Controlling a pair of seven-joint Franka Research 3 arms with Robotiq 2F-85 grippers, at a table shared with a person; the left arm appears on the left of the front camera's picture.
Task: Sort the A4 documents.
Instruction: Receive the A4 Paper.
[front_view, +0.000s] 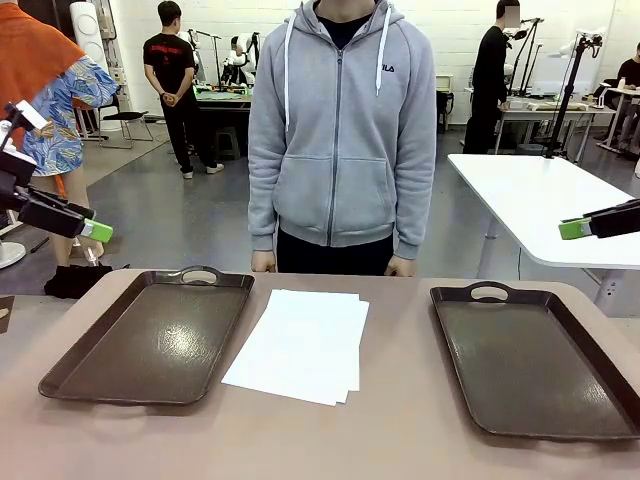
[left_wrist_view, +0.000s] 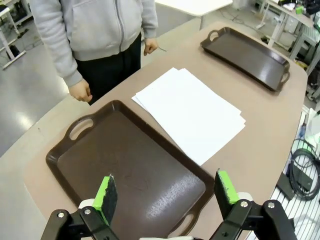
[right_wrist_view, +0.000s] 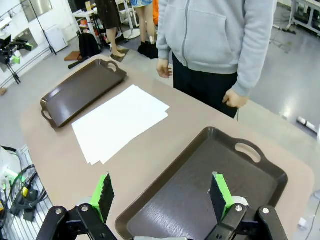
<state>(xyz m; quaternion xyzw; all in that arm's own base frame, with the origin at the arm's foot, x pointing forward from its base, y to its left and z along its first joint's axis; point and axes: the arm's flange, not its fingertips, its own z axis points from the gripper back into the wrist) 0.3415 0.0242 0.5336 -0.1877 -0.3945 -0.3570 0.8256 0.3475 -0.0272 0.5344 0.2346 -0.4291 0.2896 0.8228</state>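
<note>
A loose stack of white A4 documents (front_view: 302, 343) lies on the tan table between two brown trays, its sheets slightly fanned. The same documents (left_wrist_view: 191, 111) show in the left wrist view beside the left tray, and the documents (right_wrist_view: 120, 122) lie left of the right tray in the right wrist view. My left gripper (front_view: 88, 226) hangs open above the table's left edge, high over the left tray (left_wrist_view: 131, 166), holding nothing. My right gripper (front_view: 580, 227) hangs open at the right edge, above the right tray (right_wrist_view: 210, 187), also holding nothing.
The left tray (front_view: 155, 336) and right tray (front_view: 535, 359) are both bare. A person in a grey hoodie (front_view: 342, 130) stands at the far edge, both hands (front_view: 263, 262) resting by the table rim. A white table (front_view: 545, 200) stands behind on the right.
</note>
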